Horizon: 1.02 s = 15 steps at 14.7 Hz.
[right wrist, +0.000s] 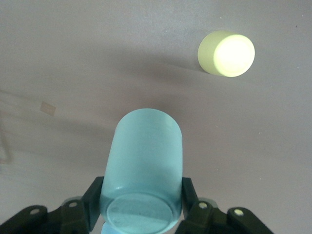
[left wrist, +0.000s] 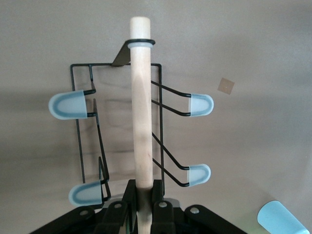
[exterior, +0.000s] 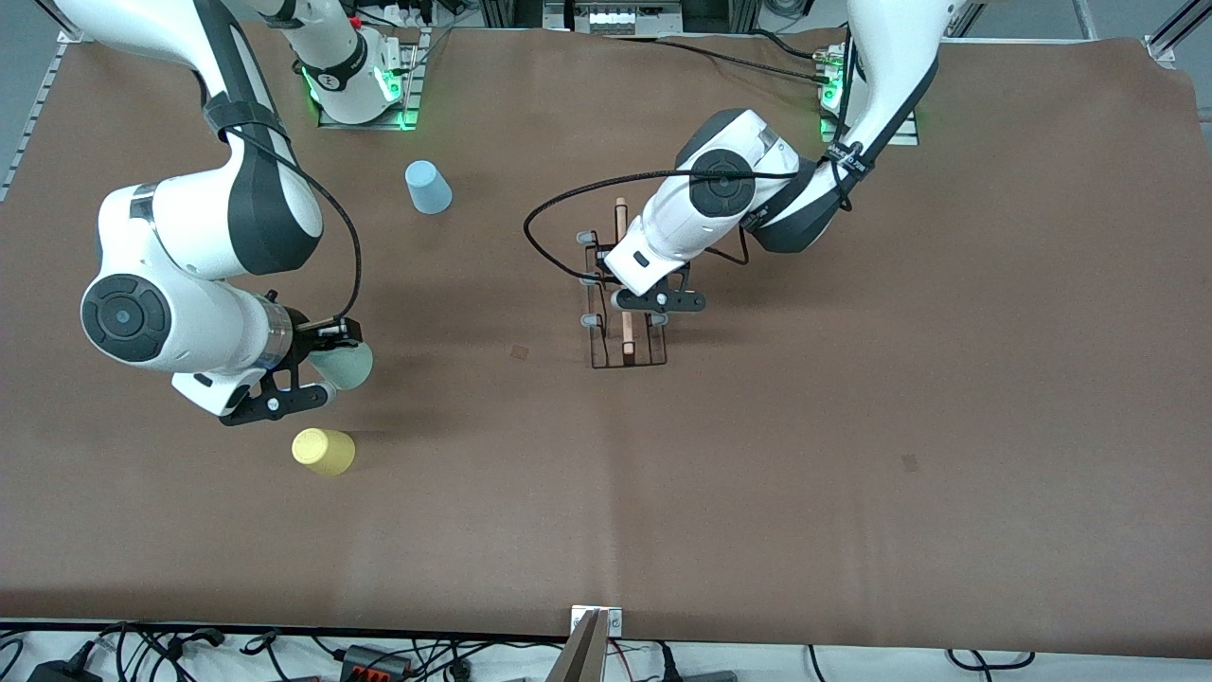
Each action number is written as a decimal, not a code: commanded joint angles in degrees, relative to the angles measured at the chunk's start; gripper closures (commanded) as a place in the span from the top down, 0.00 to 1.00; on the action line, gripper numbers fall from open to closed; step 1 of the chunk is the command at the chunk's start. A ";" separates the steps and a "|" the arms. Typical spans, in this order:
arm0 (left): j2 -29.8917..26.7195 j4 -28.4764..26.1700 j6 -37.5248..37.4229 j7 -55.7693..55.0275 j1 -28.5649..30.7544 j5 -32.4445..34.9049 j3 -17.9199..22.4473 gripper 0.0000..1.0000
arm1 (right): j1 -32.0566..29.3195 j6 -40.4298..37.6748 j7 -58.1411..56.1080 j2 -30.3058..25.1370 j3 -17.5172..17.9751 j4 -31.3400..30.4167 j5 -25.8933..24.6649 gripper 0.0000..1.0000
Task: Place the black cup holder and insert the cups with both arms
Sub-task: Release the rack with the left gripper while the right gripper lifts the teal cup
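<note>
The black cup holder (exterior: 625, 327) is at the middle of the table, its light wooden rod (left wrist: 140, 107) running along its top, with grey-capped prongs (left wrist: 201, 105) on both sides. My left gripper (exterior: 631, 307) (left wrist: 142, 195) is shut on the rod. My right gripper (exterior: 333, 363) (right wrist: 141, 204) is shut on the pale green cup (exterior: 352, 367) (right wrist: 144, 156), which lies sideways above the cloth near the right arm's end. The yellow cup (exterior: 324, 451) (right wrist: 226, 53) stands mouth down, nearer the front camera. The light blue cup (exterior: 428, 187) (left wrist: 282, 219) stands farther back.
A brown cloth (exterior: 757, 474) covers the table. A small brown patch (exterior: 520, 351) (left wrist: 225, 86) lies between the holder and the green cup, and another (exterior: 910, 462) lies toward the left arm's end. Cables and a metal bracket (exterior: 595, 630) line the front edge.
</note>
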 commanded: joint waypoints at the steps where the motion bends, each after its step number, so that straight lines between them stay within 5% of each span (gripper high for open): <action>1: 0.98 1.27 0.71 -0.36 -0.88 1.65 0.36 0.00 | 0.09 -1.05 0.02 -0.25 -0.14 0.53 0.60 0.17; 5: 1.07 1.27 0.71 -0.36 -0.97 1.73 0.36 0.03 | 0.09 -0.96 0.19 -0.16 -0.14 0.44 0.68 0.17; 8: 1.60 1.44 0.28 -0.36 -1.23 2.26 0.45 0.25 | 0.35 -0.96 0.37 -0.16 -0.14 0.44 0.77 0.17; 15: 0.63 6.79 -10.68 0.34 0.08 2.79 0.27 0.29 | 1.40 -1.05 0.46 -0.25 -0.14 0.44 0.86 0.17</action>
